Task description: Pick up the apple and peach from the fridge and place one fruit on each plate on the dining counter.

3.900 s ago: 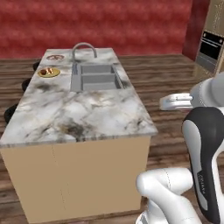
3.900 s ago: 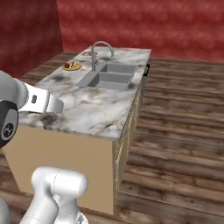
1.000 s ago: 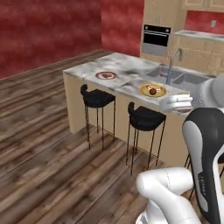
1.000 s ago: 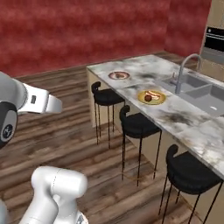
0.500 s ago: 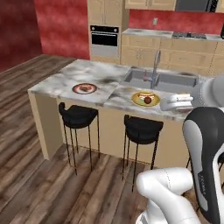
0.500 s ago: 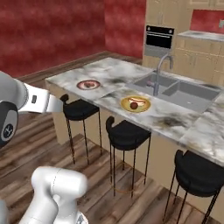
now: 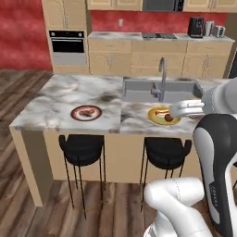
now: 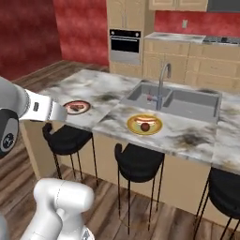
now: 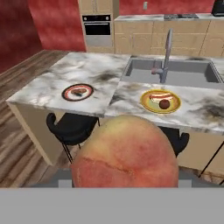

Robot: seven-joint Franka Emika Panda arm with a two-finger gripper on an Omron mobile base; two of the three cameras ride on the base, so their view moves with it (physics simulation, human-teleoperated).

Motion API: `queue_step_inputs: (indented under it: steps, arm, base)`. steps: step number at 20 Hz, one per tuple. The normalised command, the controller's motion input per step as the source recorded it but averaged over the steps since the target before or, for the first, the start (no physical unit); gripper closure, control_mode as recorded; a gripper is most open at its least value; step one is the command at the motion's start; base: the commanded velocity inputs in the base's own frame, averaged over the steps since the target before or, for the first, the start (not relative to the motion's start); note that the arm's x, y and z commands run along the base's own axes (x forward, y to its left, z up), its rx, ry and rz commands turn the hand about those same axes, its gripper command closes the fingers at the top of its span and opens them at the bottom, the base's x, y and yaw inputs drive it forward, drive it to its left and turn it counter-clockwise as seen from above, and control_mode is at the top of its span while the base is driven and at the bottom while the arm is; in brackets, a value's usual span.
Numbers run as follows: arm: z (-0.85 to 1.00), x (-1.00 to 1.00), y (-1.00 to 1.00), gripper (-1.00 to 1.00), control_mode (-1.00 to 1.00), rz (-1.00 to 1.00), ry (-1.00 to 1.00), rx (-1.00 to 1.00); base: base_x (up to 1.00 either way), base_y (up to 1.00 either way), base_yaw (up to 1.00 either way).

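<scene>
directly against my gripper [image 9: 124, 186] sits the peach [image 9: 124, 153], clamped between the fingers. ahead and beyond it lies the dining counter [image 9: 87, 70], carrying the red-rimmed plate [image 9: 78, 92] ahead-left and yellow-rimmed plate [image 9: 160, 101] ahead-right.

two plates [image 9: 78, 92] [image 9: 161, 101], one peach [image 9: 124, 153], three stools [image 8: 138, 162].

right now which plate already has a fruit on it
The yellow-rimmed plate by the sink has a small dark red fruit on it; the brown-rimmed plate has none.
</scene>
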Motion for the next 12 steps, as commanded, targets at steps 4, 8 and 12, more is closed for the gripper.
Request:
queue_step_inputs:
  steps: [4, 8, 12]
  arm:
    - [0.00, 0.00, 0.00, 1.00, 1.00, 0.00, 0.00, 0.00]
    - [0.00, 0.00, 0.00, 1.00, 1.00, 0.00, 0.00, 0.00]
    - [0.00, 0.00, 0.00, 1.00, 1.00, 0.00, 0.00, 0.00]
  base:
    - [0.86, 1.00, -0.55]
    - [0.35, 1.00, -0.40]
    - [0.24, 0.94, -0.12]
